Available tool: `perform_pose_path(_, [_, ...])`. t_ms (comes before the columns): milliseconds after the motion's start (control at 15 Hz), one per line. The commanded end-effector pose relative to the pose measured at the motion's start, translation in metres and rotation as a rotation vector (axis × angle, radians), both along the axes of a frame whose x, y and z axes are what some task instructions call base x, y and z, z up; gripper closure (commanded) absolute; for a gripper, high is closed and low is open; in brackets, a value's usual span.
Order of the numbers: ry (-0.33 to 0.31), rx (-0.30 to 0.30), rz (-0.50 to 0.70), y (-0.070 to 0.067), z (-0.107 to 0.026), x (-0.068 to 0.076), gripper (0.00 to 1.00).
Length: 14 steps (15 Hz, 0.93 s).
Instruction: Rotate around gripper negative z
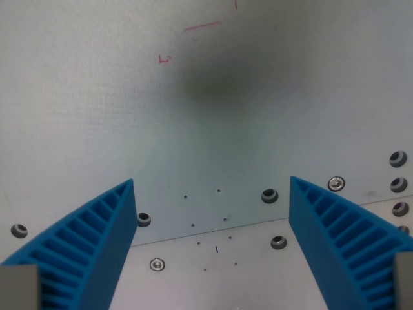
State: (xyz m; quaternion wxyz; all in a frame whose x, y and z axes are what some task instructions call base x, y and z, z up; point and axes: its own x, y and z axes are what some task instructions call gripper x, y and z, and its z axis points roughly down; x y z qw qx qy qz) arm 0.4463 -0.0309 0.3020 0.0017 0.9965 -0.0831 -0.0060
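Observation:
My gripper [211, 184] is open and empty, with two blue ribbed fingers. One finger [84, 248] rises from the wrist view's lower left and the other finger [342, 242] from the lower right, with a wide gap between them. They hang above a pale grey metal table plate [213, 129]. Nothing lies between the fingers.
The plate has screw holes and bolts [270, 195] near the seam [213, 234] between two panels. More holes [398, 158] sit at the wrist view's right edge. Faint red pen marks [201, 27] are at the top. A dark soft shadow [219, 84] lies on the plate.

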Motion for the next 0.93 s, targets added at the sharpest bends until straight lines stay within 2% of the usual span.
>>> perform_pose_path(67, [-0.005,0.000,0.011,-0.0001,0.0019,0.0000,0.00])
perform_pose_path(933, [-0.004,0.001,0.162,-0.0001,0.0019,0.0000,0.00])
